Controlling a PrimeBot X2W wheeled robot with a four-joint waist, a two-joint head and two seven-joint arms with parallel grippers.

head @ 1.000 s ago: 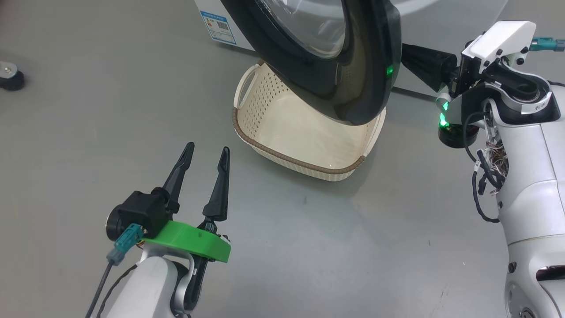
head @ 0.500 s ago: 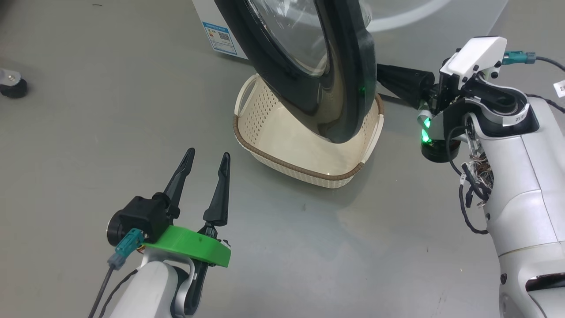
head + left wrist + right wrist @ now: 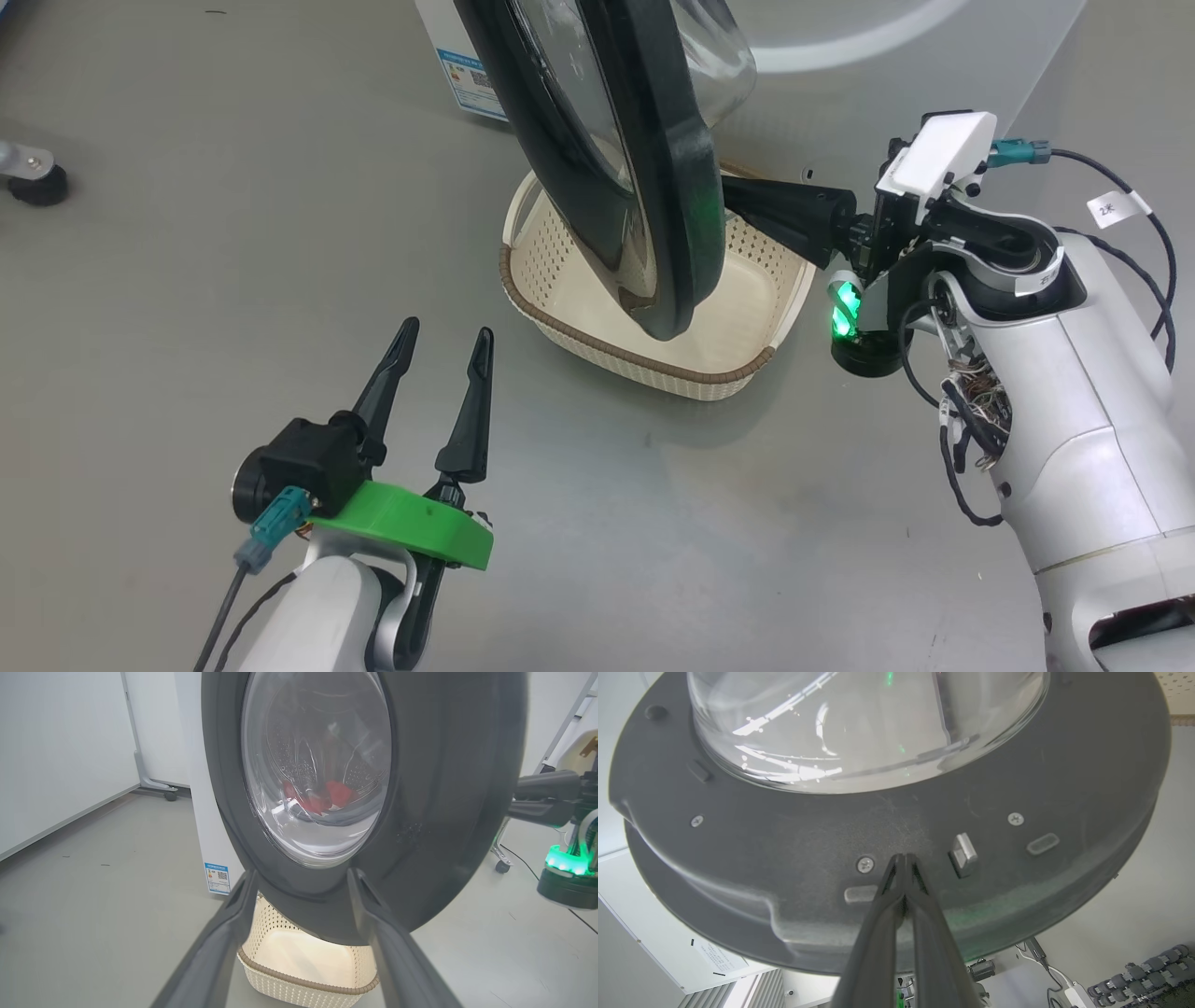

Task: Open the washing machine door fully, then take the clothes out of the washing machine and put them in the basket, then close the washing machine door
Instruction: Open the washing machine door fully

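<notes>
Caught the washing machine door [image 3: 674,187] swung well out from the washing machine [image 3: 205,812], turned nearly edge-on in the head view, black rim hanging right over the basket [image 3: 635,360]. Showed the glass bowl [image 3: 724,56] bulging off its right side, back toward the machine's white front. Picked up the clothes [image 3: 338,794] through that glass from the left wrist view: red patches low in the speckled drum, inside the machine. Found the basket on the floor [image 3: 187,327] just in front of the machine, cream bottom bare, brown rim facing near, the door's lowest edge above its middle. Noted the blue sticker [image 3: 470,79] low on the machine's left corner.

Spotted the right gripper [image 3: 903,858] reaching in from the right, above the basket's right end, fingers pressed tight together with only each other between them. Saw the tips set against the door's inner face, between a screw [image 3: 865,864] and the metal latch [image 3: 962,854], just beside the bowl's base. Caught a green light [image 3: 845,313] glowing under that wrist.

Found the left gripper [image 3: 446,329] near and to the left, well apart from door and basket, fingers spread wide, gripping nothing, pointing far across the grey floor. Glimpsed a black caster [image 3: 37,182] far off at the left edge.
</notes>
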